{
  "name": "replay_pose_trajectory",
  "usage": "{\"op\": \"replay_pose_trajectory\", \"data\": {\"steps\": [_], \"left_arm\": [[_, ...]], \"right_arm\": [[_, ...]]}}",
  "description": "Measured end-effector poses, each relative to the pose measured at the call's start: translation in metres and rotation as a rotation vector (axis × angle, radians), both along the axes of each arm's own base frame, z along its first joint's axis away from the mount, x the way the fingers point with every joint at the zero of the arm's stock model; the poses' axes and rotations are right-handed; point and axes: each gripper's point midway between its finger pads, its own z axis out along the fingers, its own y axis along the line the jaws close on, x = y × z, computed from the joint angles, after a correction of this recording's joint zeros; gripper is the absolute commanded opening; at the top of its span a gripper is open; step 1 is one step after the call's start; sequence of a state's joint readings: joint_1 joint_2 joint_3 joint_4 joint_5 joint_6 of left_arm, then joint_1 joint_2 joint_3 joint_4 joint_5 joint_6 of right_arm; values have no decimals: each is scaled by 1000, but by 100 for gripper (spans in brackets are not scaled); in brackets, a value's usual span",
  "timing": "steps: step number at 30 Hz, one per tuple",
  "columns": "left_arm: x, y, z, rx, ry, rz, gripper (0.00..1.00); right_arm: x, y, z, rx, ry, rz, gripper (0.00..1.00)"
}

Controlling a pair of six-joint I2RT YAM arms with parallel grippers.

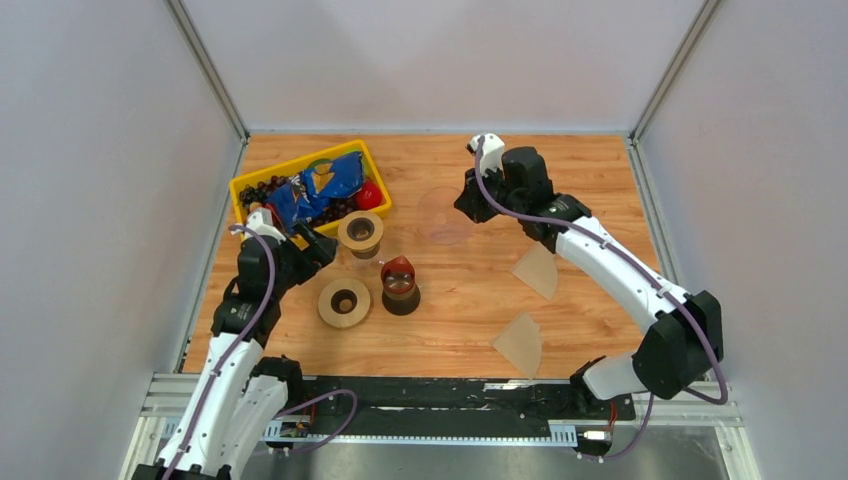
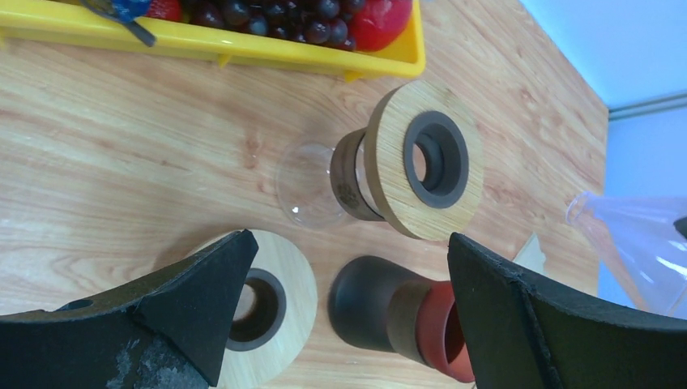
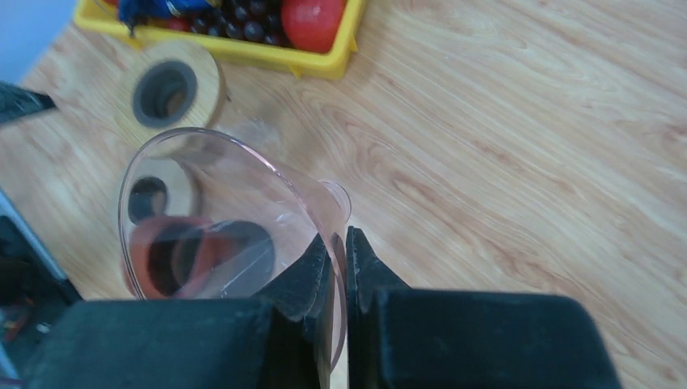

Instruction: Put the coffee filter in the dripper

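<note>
The dripper (image 1: 443, 215) is a clear, faintly pinkish cone. My right gripper (image 1: 470, 198) holds it above the back middle of the table. In the right wrist view my right gripper (image 3: 340, 261) is shut on the rim of the dripper (image 3: 219, 219); no wooden collar shows on it. Two tan paper coffee filters lie flat on the right, one (image 1: 538, 270) under the right arm and one (image 1: 520, 343) nearer the front edge. My left gripper (image 1: 315, 245) is open and empty; in its wrist view (image 2: 348, 316) it hovers above a dark red-brown piece (image 2: 397, 312).
A yellow tray (image 1: 250, 182) with a blue bag, grapes and red fruit stands at the back left. In front of it are a wooden ring disc on a clear stem (image 1: 360, 232), a second wooden ring disc (image 1: 344, 302) and the dark red-brown piece on a black base (image 1: 400, 285).
</note>
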State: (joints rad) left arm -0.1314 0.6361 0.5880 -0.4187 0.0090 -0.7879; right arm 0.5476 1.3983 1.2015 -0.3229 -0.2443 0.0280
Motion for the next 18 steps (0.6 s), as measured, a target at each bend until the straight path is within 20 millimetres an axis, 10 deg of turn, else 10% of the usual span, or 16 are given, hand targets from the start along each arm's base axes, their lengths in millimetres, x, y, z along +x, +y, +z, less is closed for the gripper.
{"op": "replay_pose_trajectory", "data": {"steps": [10, 18], "left_arm": [[3, -34, -3, -7, 23, -126, 100], [8, -32, 43, -10, -84, -107, 100]], "right_arm": [[6, 47, 31, 204, 219, -23, 5], [13, 106, 39, 239, 314, 46, 4]]}}
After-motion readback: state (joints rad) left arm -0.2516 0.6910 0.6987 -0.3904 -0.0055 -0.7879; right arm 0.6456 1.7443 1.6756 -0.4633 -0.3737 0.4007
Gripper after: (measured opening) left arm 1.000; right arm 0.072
